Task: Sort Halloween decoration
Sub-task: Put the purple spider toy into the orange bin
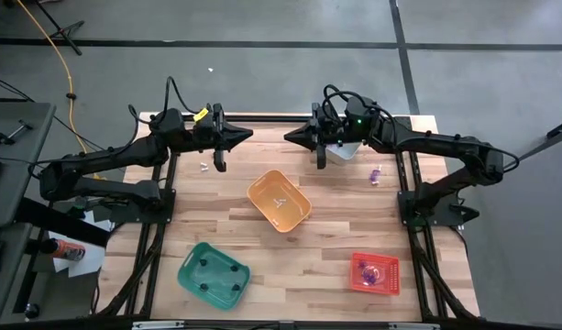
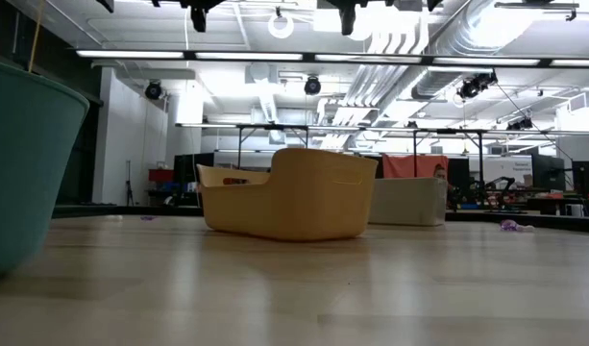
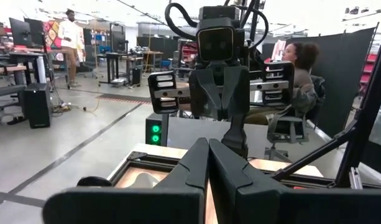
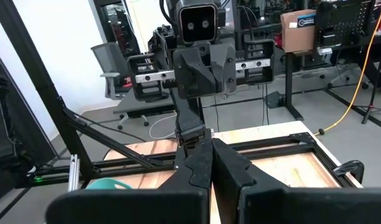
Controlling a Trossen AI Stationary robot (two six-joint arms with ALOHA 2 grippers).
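Observation:
Both arms hover at the table's far edge with their tips facing each other. My left gripper (image 1: 247, 136) (image 3: 207, 163) is shut and holds nothing. My right gripper (image 1: 291, 137) (image 4: 210, 163) is shut and empty as well. A purple trinket (image 1: 375, 174) (image 2: 510, 226) lies on the table under the right arm. A whitish trinket (image 1: 204, 166) lies on the table below the left gripper. Another whitish one (image 1: 281, 203) rests in the orange bin (image 1: 262, 188). Dark trinkets sit in the green bin (image 1: 191, 266), and purple ones in the red bin (image 1: 358, 284).
A pale grey bin (image 1: 347, 148) (image 2: 407, 200) stands beneath the right arm near the far edge. The orange bin (image 2: 294, 202) is mid-table, the green bin (image 2: 25, 163) near left, the red bin near right. Bare wood lies between the bins. People are in the room behind.

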